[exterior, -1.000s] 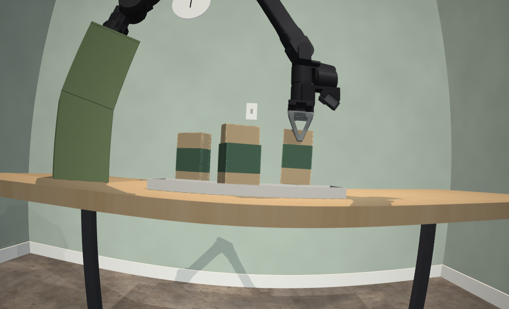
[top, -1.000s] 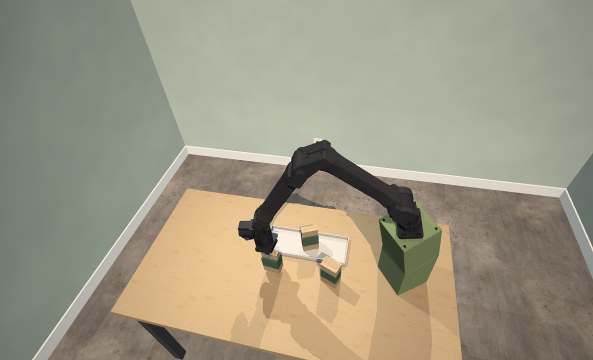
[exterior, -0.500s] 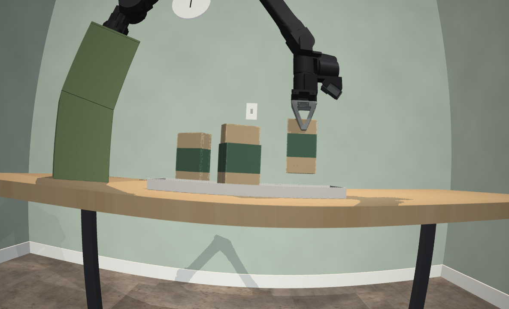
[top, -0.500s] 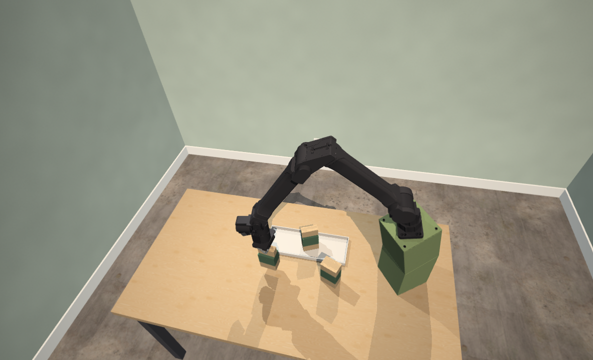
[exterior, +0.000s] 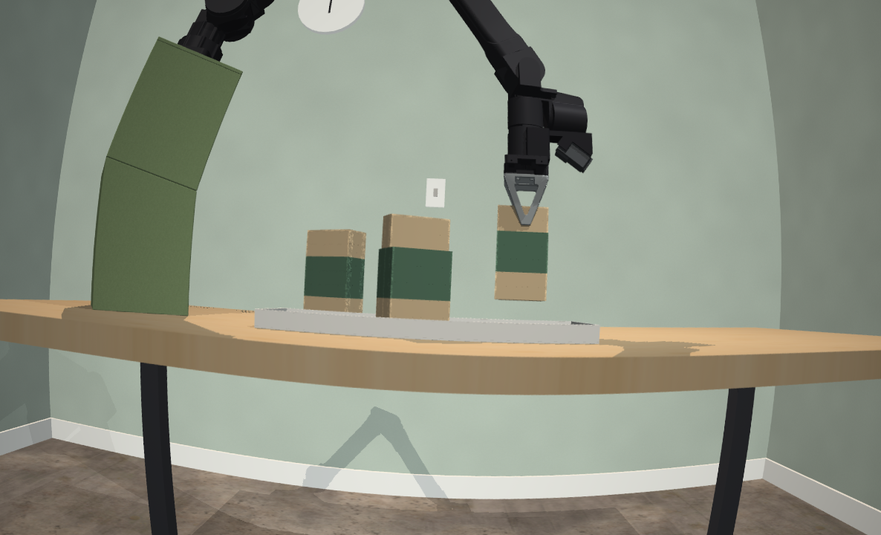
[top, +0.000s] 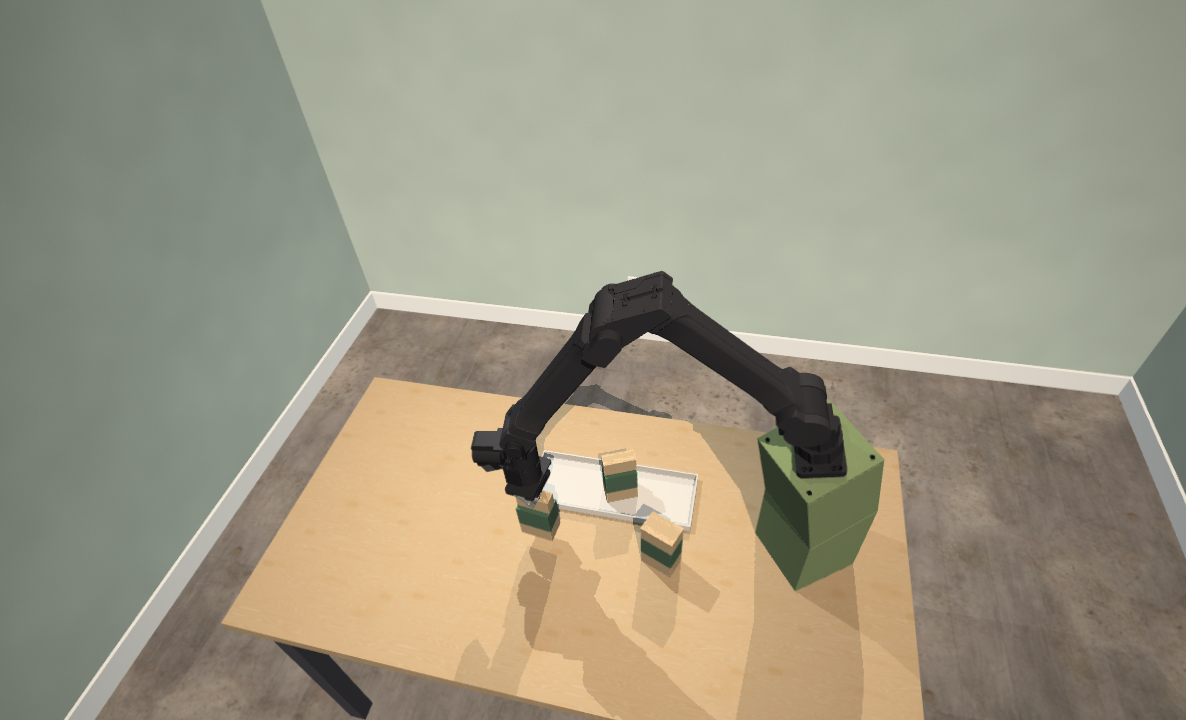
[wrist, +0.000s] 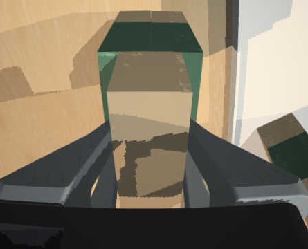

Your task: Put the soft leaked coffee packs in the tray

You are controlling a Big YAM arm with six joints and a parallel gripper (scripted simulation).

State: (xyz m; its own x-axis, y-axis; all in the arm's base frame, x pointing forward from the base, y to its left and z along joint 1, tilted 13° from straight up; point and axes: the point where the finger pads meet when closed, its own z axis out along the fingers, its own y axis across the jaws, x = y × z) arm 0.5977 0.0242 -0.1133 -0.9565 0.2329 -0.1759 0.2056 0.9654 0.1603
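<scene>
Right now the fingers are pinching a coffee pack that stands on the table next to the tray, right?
Not quite. The exterior view shows the held pack lifted clear of the table, hanging from the fingers beside the tray.

Arm [top: 669, 331] arched up from its base and bent down at the elbow, wrist vertical, gripper [exterior: 525, 216] pointing straight down, fingers clamped on the top of a coffee pack [exterior: 522, 253], pack hanging upright
</scene>
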